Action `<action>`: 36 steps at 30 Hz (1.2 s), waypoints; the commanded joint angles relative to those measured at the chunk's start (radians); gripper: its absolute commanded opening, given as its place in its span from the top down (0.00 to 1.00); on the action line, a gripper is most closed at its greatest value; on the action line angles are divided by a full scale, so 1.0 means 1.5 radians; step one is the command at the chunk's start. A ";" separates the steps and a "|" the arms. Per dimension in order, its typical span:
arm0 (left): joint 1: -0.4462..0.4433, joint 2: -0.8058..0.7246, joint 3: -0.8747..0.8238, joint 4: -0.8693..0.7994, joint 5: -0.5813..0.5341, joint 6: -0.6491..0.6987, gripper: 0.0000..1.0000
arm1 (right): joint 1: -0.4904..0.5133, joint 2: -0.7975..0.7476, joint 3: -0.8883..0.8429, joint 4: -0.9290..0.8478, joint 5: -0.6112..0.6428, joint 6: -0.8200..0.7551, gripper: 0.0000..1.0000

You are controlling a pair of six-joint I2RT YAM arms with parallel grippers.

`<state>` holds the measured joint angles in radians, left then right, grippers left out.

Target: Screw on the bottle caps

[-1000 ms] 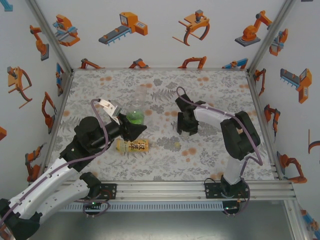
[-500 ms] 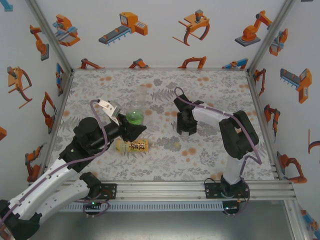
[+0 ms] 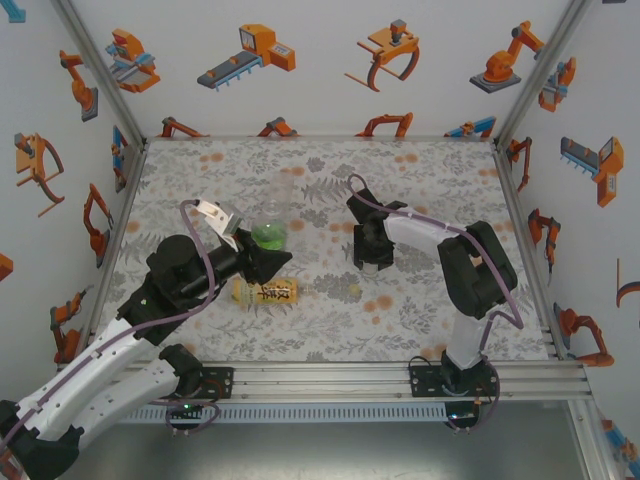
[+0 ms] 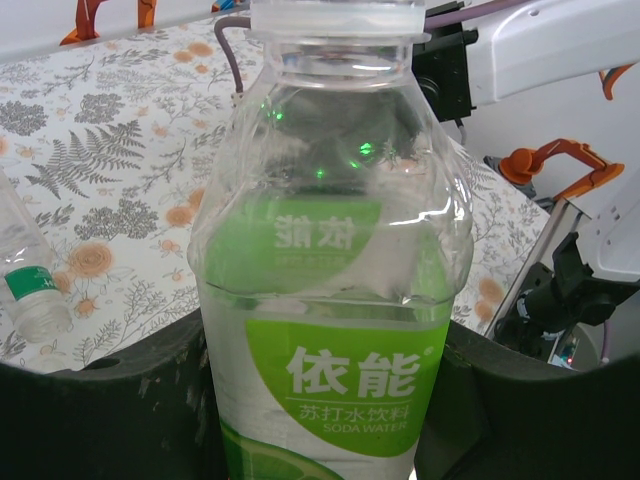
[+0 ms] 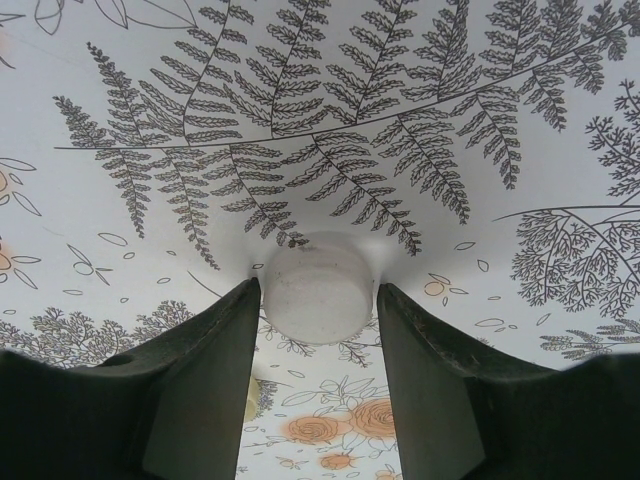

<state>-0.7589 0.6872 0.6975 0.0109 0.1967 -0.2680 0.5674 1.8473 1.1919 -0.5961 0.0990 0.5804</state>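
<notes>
The left gripper (image 4: 320, 405) is clamped on the green bottle (image 4: 330, 300), one dark finger on each side of its lower body. In the wrist view the bottle stands upright in the middle of the frame. Its green label reads "依能", then "苏打水饮料" and "SODA WATER" in white (the same two big characters show mirrored through the clear plastic above). From overhead this pair sits left of centre, gripper (image 3: 262, 262) just below bottle (image 3: 270, 235).

The amber bottle (image 3: 265, 291) lies on its side just below them. Its yellow label carries dark writing too small to read.

The right gripper (image 5: 318, 300) is partly open around the white cap (image 5: 318, 288), a fingertip on either side but not yet gripping, low over the fern-printed cloth (image 5: 330, 120). Overhead, that gripper (image 3: 375, 262) is right of centre, well apart from the bottles.
</notes>
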 commanded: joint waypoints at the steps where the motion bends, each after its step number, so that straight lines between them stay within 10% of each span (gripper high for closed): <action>1: -0.001 -0.011 -0.001 0.002 -0.006 0.012 1.00 | 0.004 0.009 -0.006 0.007 0.021 -0.007 0.51; 19: -0.001 -0.004 0.000 0.006 0.007 0.018 1.00 | 0.004 -0.011 -0.015 0.008 0.027 -0.012 0.58; 36: -0.003 0.076 0.102 -0.133 0.214 0.225 1.00 | 0.005 -0.266 -0.012 -0.014 -0.134 -0.102 0.66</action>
<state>-0.7589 0.7910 0.7933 -0.1303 0.4141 -0.0338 0.5686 1.5242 1.1694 -0.6098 -0.0002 0.4877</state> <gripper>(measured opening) 0.536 0.427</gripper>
